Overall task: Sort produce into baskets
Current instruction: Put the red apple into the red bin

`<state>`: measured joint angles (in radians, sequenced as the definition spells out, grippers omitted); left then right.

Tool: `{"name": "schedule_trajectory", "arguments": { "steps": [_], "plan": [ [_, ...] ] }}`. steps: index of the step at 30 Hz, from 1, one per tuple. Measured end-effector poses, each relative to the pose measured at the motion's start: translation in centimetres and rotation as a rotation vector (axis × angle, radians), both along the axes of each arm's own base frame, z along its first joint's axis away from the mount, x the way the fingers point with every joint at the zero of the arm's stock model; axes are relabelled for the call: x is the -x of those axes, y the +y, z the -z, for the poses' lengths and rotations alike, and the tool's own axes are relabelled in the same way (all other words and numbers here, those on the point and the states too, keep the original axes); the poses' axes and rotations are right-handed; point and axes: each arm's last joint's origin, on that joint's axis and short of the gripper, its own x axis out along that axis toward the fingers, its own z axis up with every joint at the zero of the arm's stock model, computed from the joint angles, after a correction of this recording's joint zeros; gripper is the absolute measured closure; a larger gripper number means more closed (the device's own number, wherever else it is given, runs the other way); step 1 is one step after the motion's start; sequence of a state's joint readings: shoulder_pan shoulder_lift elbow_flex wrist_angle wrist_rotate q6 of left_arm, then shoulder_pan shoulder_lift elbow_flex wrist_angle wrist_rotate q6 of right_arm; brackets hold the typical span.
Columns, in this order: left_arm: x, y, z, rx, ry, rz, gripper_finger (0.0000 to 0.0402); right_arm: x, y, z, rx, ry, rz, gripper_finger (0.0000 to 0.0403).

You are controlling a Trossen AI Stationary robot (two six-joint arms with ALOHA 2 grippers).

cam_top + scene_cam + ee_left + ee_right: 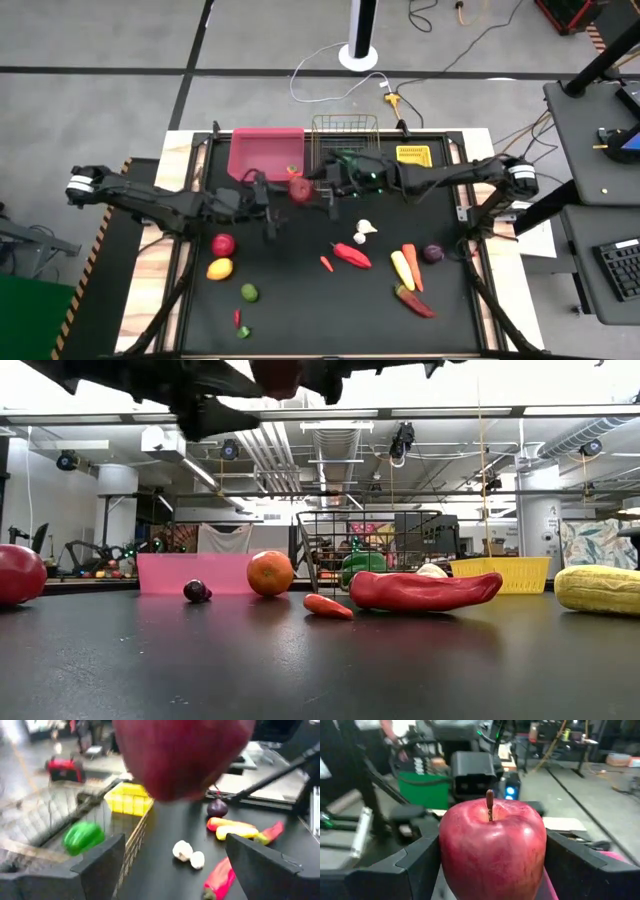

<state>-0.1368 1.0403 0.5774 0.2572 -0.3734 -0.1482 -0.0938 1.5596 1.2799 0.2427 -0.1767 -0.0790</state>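
My right gripper (312, 190) is shut on a red apple (299, 188), high above the black mat, in front of the pink bin (267, 152) and the wire basket (345, 135). The apple's stem (490, 804) points up. My left gripper (175, 865) is open and empty, close beside the apple on its left (270, 205). In the left wrist view the apple (182, 755) looms above the open fingers. A green pepper (82, 837) lies in the wire basket. The yellow bin (413, 154) stands right of the basket. My right gripper pinches the apple between its two fingers, one on each side of the apple's widest part (447, 855). The fingers come level from the table's right side. The apple sits upright, stem up, lifted clear of the table.
Loose on the mat: a second red apple (223, 244), a lemon (219, 268), a lime (249, 292), garlic (366, 227), a red pepper (350, 255), corn (402, 268), a carrot (411, 262), a purple onion (432, 253). An orange (270, 573) lies in front of the pink bin.
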Motion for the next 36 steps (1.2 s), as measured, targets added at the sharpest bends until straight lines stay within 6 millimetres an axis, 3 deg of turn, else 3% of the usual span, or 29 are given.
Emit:
{"name": "schedule_trajectory", "arguments": {
  "steps": [8,12,15,22,28,36],
  "plan": [
    [5.4,1.3,-2.8,0.103,-0.086,-0.232,0.0086,-2.0,-5.1,-1.0,0.029,0.053,0.133,0.0109],
    [7.8,2.0,-4.1,0.079,-0.169,-0.380,0.0086,-4.0,-7.7,0.7,0.010,0.112,0.184,0.0108],
    [8.8,2.1,-4.8,0.060,-0.205,-0.377,0.0087,-5.8,-9.2,2.4,-0.008,0.156,0.206,0.0108],
    [9.4,2.2,-4.7,0.040,-0.185,-0.376,0.0087,-9.1,-12.0,4.8,-0.041,0.276,0.241,0.0108],
    [9.2,2.2,-4.5,0.040,-0.171,-0.375,0.0087,-11.2,-13.0,6.3,-0.022,0.391,0.230,0.0108],
    [9.1,2.1,-4.5,0.044,-0.167,-0.353,0.0087,-11.8,-13.7,8.4,0.033,0.544,0.262,0.0108]
  ]
}}
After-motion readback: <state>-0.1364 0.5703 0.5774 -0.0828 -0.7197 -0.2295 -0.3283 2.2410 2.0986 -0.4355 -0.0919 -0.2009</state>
